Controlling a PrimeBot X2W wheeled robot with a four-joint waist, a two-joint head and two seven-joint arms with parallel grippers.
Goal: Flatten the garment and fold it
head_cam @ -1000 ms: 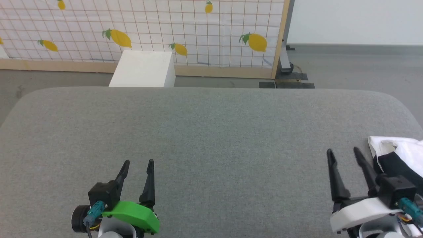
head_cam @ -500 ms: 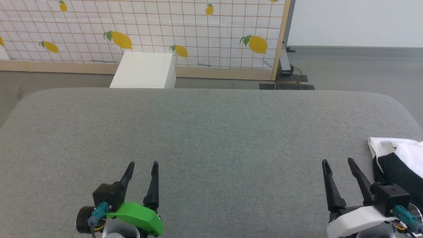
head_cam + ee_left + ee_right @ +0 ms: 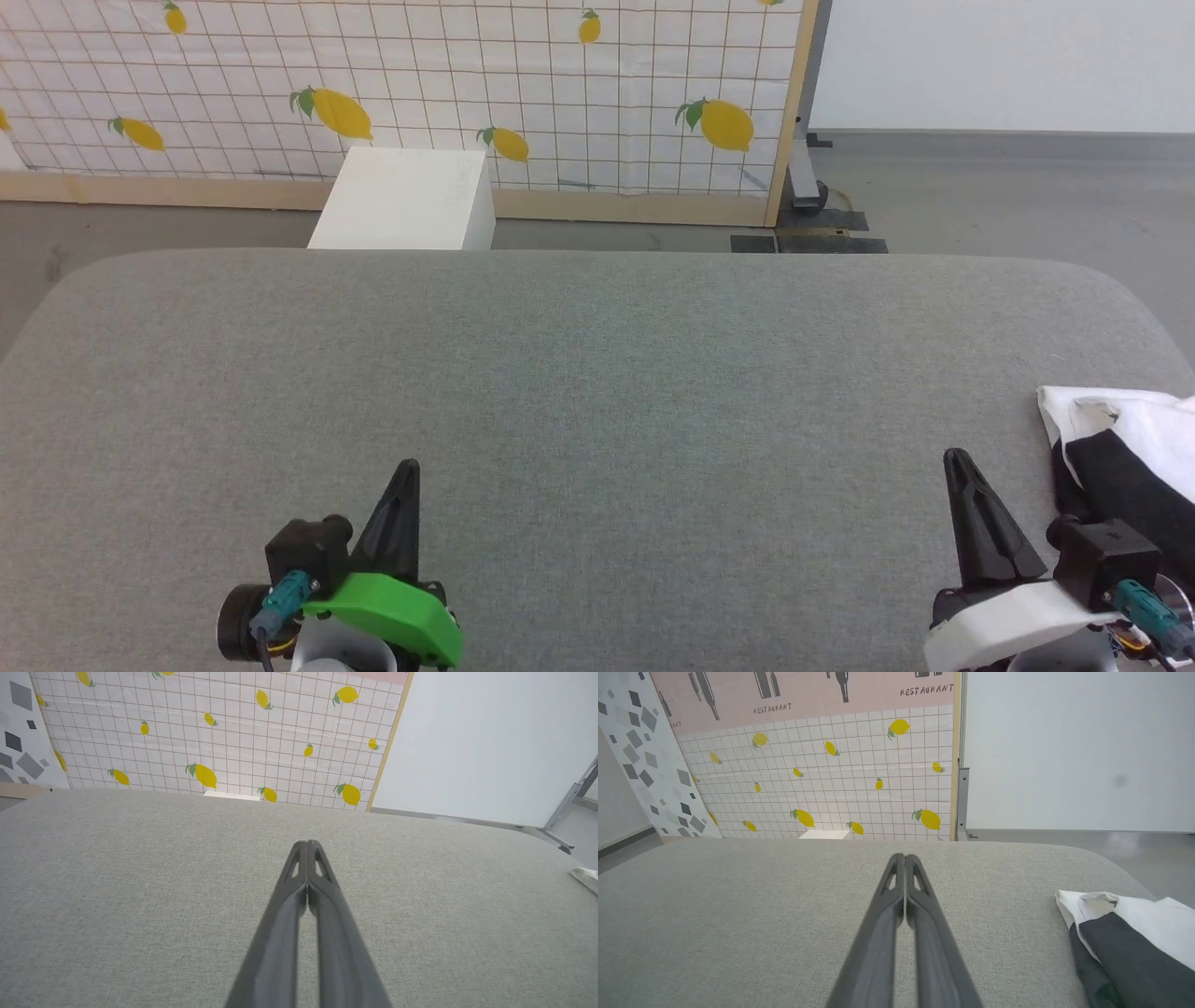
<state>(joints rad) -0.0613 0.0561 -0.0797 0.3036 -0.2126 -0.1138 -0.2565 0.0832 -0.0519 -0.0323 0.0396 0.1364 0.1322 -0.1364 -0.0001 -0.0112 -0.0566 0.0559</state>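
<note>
The crumpled white garment with black sleeves [image 3: 1130,431] is being seen at the right edge of the head view, lying bunched on the rounded grey fabric-covered table top [image 3: 597,373], a black part being laid over the white cloth. The left gripper with the green housing [image 3: 407,465] is being held at the lower left of that view, above bare grey fabric, its two dark fingers being pressed fully together with nothing between them. The right gripper with the white housing [image 3: 953,455] is being held at the lower right, just beside the garment but apart from it, its fingers likewise being pressed tight together on nothing. A white box [image 3: 406,201] and a lemon-printed grid panel [image 3: 523,75] are being shown beyond the table's far edge.
</note>
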